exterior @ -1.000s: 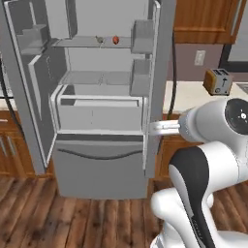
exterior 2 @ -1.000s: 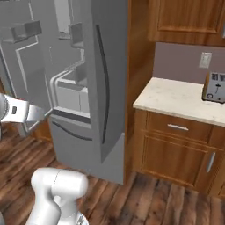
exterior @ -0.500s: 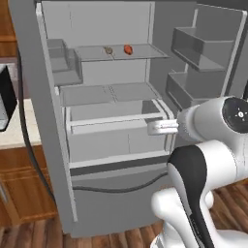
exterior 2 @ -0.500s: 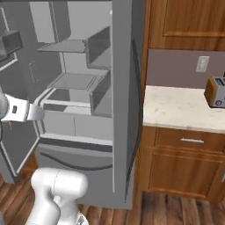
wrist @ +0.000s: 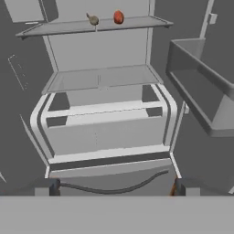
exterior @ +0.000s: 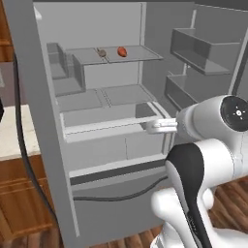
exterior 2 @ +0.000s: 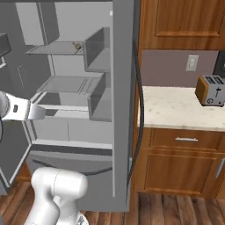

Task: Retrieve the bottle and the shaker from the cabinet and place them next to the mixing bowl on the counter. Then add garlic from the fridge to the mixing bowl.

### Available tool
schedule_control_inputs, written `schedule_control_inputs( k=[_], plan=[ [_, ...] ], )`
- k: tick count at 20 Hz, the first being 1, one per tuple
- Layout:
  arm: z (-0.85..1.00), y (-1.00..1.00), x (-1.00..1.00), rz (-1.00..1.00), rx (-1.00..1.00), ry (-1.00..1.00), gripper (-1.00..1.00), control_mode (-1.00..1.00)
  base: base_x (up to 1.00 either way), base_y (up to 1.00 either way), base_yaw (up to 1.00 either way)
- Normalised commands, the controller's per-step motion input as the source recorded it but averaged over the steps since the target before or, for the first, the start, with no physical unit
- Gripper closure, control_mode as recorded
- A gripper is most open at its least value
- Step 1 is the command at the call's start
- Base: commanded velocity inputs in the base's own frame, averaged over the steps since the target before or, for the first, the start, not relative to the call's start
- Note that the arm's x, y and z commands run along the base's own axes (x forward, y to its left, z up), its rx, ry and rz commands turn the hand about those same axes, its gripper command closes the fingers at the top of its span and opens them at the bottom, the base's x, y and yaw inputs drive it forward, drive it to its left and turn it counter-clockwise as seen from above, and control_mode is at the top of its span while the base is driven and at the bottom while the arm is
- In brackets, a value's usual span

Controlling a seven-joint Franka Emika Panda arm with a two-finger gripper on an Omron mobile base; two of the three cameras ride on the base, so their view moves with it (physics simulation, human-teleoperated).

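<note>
The fridge (exterior: 43, 121) stands open in front of me. On its upper glass shelf (wrist: 137, 23) lies the garlic (wrist: 93, 19), a small grey-brown bulb (exterior: 101, 52), also seen from the right base (exterior 2: 78, 45). A red round item (wrist: 118, 17) sits just right of it (exterior: 122, 51). My gripper (wrist: 116, 187) is open with nothing between its tips, level with the white drawer frame (wrist: 105, 114), well below and short of the garlic. The same gripper (exterior: 147, 127) reaches out from the arm toward the fridge interior (exterior 2: 41, 113). The bottle, shaker and mixing bowl are out of view.
Door bins (exterior: 198, 53) line the open right door, close to my hand's right side. A light stone counter (exterior 2: 176, 107) with a toaster (exterior 2: 211, 89) lies right of the fridge above wooden drawers (exterior 2: 184, 145). A dark handle (wrist: 114, 188) lies along the fridge's bottom.
The whole picture has shifted: the base has driven and the open fridge now stands closer and more head-on. The arm keeps its pose and the gripper stays open.
</note>
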Motion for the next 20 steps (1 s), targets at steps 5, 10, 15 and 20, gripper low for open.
schedule_control_inputs(
  k=[5, 10, 15, 20],
  plan=[
    [0.00, 0.00, 0.00, 0.00, 0.00, 0.00, -1.00, 1.00, 0.91, 0.04, -0.15],
    [0.00, 0.00, 0.00, 0.00, 0.00, 0.00, -1.00, 1.00, 0.76, 0.00, -0.17],
    [0.00, 0.00, 0.00, 0.00, 0.00, 0.00, -1.00, 1.00, 0.09, 0.00, -0.04],
    [0.00, 0.00, 0.00, 0.00, 0.00, 0.00, -1.00, 1.00, 0.00, 0.00, 0.00]
  ],
)
